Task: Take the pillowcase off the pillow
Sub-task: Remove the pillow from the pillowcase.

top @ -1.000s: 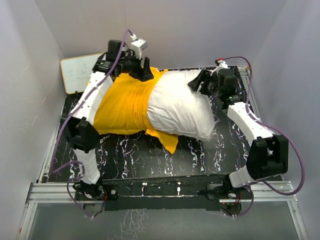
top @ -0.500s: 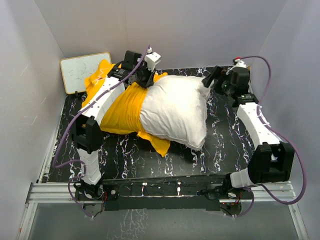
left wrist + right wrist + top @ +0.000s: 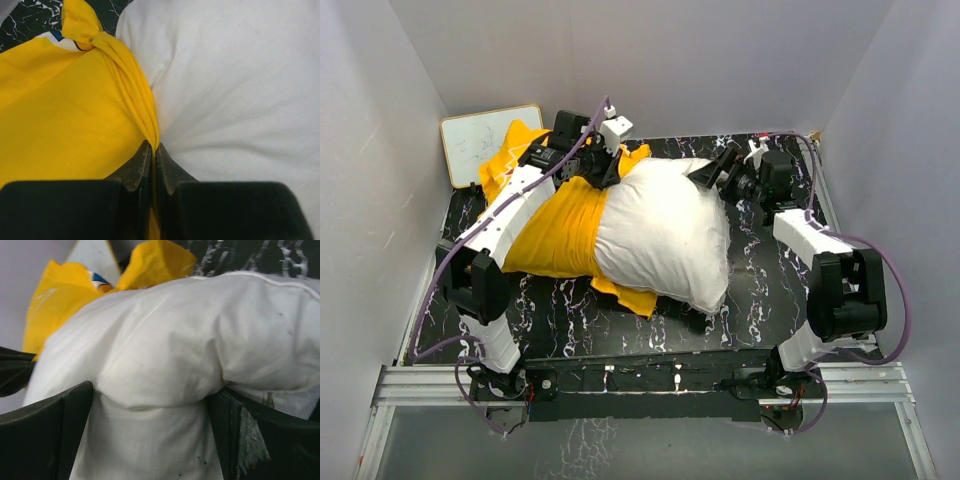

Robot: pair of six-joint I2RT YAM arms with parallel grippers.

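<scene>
Left hand [image 3: 152, 148] first: fingers clamped tight together, with a twisted rope of the yellow pillowcase [image 3: 65, 110] pinched between the tips. That fold runs straight away from the tips to a knot-like bunch at the far edge. A sliver of blue-and-white print peeks out there, too little to read. Just right of the tips, touching the fold, swells the white pillow [image 3: 235, 90].

Over to the right hand [image 3: 152, 390]: spread wide, one finger either side of the pillow's end, which bulges up between them. Whether they press it, I can't tell. Beyond that bulge yellow fabric pokes up with a scrap of blue print, unreadable.

From above, the pillowcase covers only the part of the pillow by the left hand. The rest lies bare on the black marbled counter [image 3: 770, 290]. Beyond the left hand a whiteboard [image 3: 490, 140] stands by the wall, its faint marks illegible.
</scene>
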